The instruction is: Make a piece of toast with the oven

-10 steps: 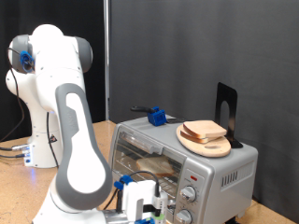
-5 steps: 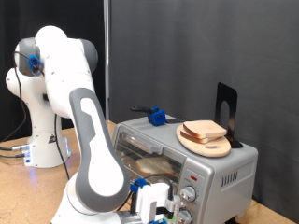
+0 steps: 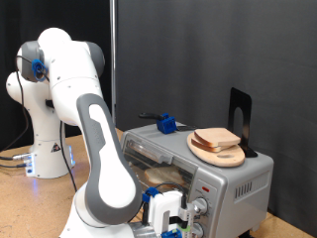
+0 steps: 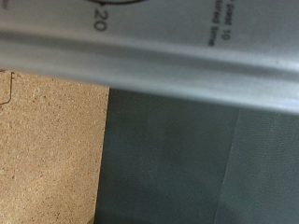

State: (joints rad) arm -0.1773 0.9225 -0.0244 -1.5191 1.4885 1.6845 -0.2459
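Note:
The silver-grey oven [image 3: 233,178] stands at the exterior view's lower right. A pale tan slice, the piece of toast [image 3: 157,177], shows inside it on the rack. My gripper [image 3: 174,220] is low at the oven's front, right beside the two round knobs [image 3: 204,207]. Its fingers are hidden by the blue-and-white hand. The wrist view is pressed close to the oven's silver panel [image 4: 177,56], where a dial mark "20" [image 4: 100,21] shows; no fingers show there.
A round wooden board with look-alike bread slices [image 3: 217,145] lies on the oven's top, with a blue object [image 3: 166,124] and a black stand [image 3: 240,117]. The robot base [image 3: 45,149] stands at the left. The wrist view shows the wooden table [image 4: 47,149].
The arm has swung its forearm over and carried the gripper to the exterior view's right, closer to the oven's knobs. The toast and board have not moved.

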